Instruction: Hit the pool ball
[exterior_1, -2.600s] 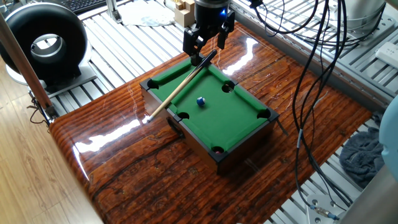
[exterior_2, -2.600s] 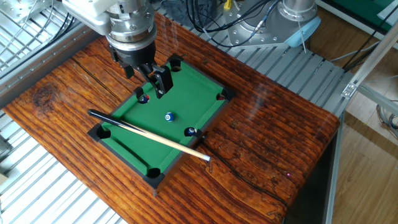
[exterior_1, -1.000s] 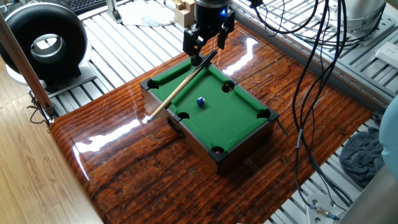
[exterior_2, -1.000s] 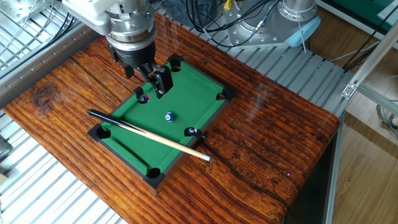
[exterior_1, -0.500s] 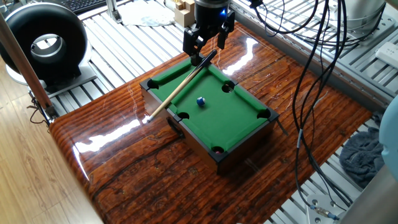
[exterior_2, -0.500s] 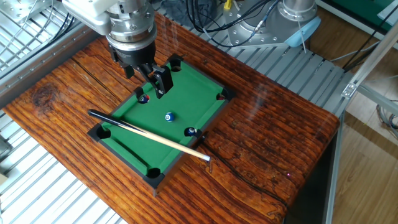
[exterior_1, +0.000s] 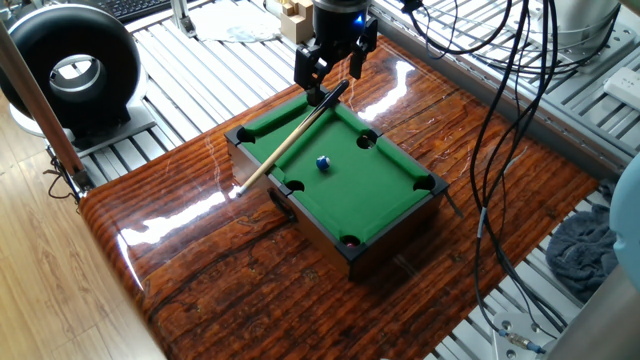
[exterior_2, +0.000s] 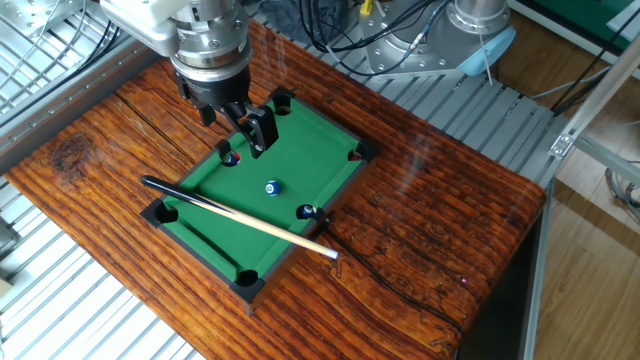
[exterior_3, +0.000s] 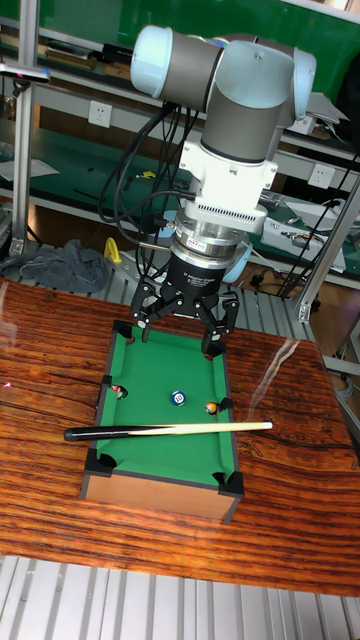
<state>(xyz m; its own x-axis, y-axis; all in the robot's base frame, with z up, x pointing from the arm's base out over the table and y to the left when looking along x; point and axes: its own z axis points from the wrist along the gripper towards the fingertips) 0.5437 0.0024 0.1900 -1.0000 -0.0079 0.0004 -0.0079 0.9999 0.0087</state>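
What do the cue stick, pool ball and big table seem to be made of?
Cue stick: pale wood, dark at one end, by its colour. Pool ball: blue, likely hard plastic; too small to confirm. Big table: dark wood grain under glossy lacquer, judging by bright glare.

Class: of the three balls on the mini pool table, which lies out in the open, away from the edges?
The blue pool ball, near the middle of the felt. The red ball and the orange ball each sit right at the felt's edge.
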